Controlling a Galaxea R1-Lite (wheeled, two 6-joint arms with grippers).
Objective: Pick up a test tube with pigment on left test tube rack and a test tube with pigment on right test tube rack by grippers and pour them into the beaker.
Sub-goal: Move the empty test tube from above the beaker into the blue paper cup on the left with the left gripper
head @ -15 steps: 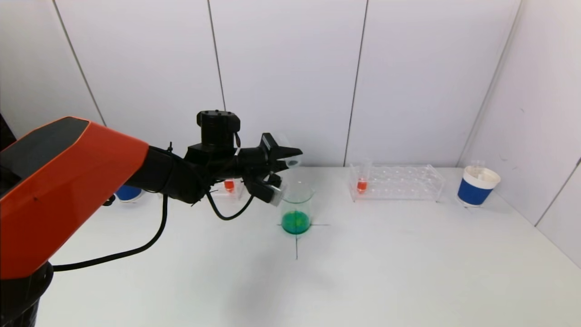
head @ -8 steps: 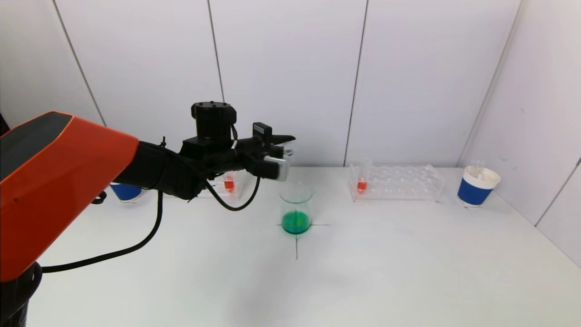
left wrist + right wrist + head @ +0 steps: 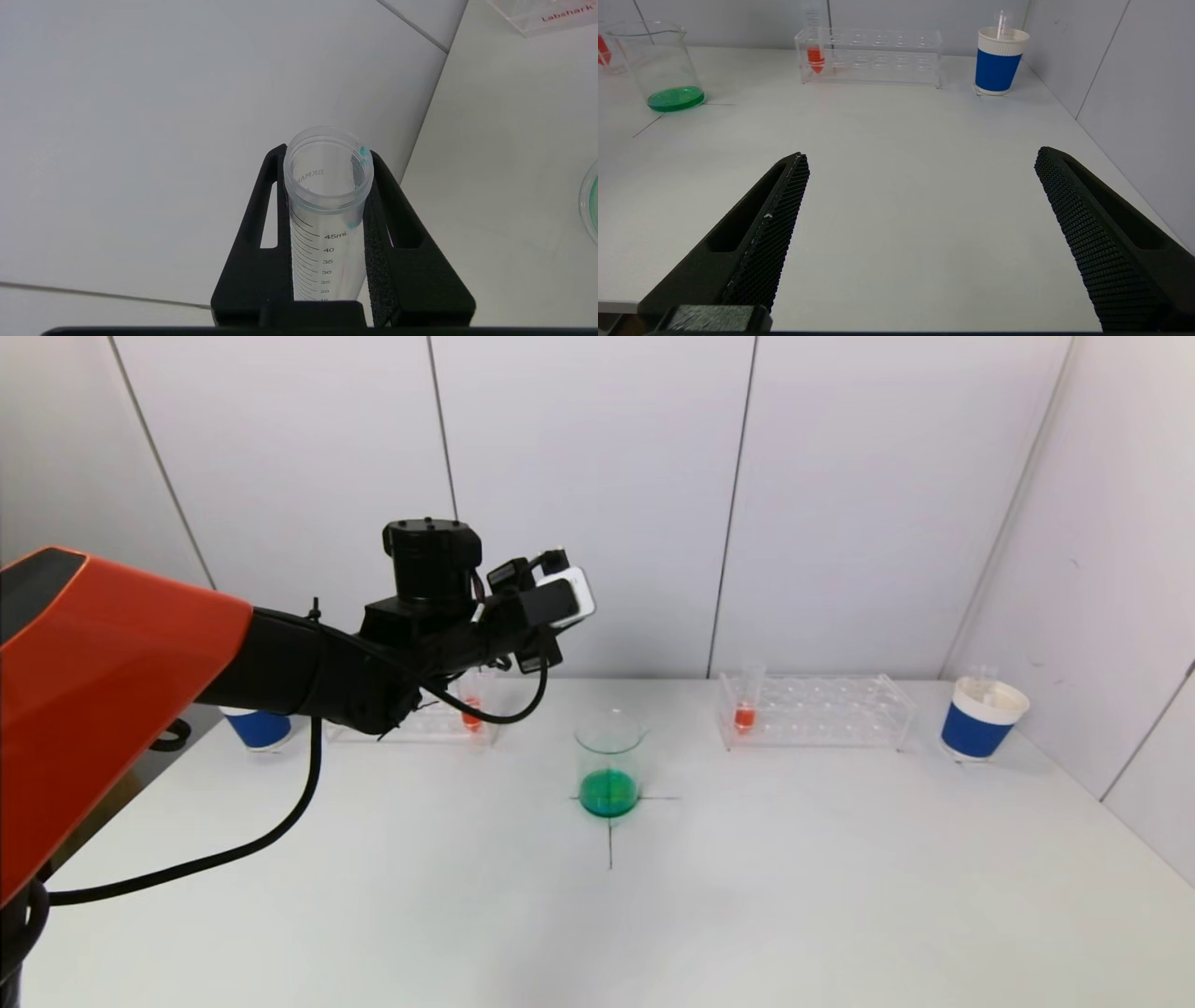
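Left gripper [image 3: 327, 224], upper left of centre in the head view: pinching an emptied tube [image 3: 327, 196], raised left of the beaker [image 3: 609, 765] holding green liquid at frame centre; right gripper [image 3: 920, 219] spread wide, well above the table [image 3: 896, 163]. Risk: green droplets at the tube's rim may drip on the table if it tips. Only the left wrist view shows tube and droplets; the head view shows both racks, left [image 3: 420, 723] and right [image 3: 817, 711], each keeping an orange tube [image 3: 744, 695].
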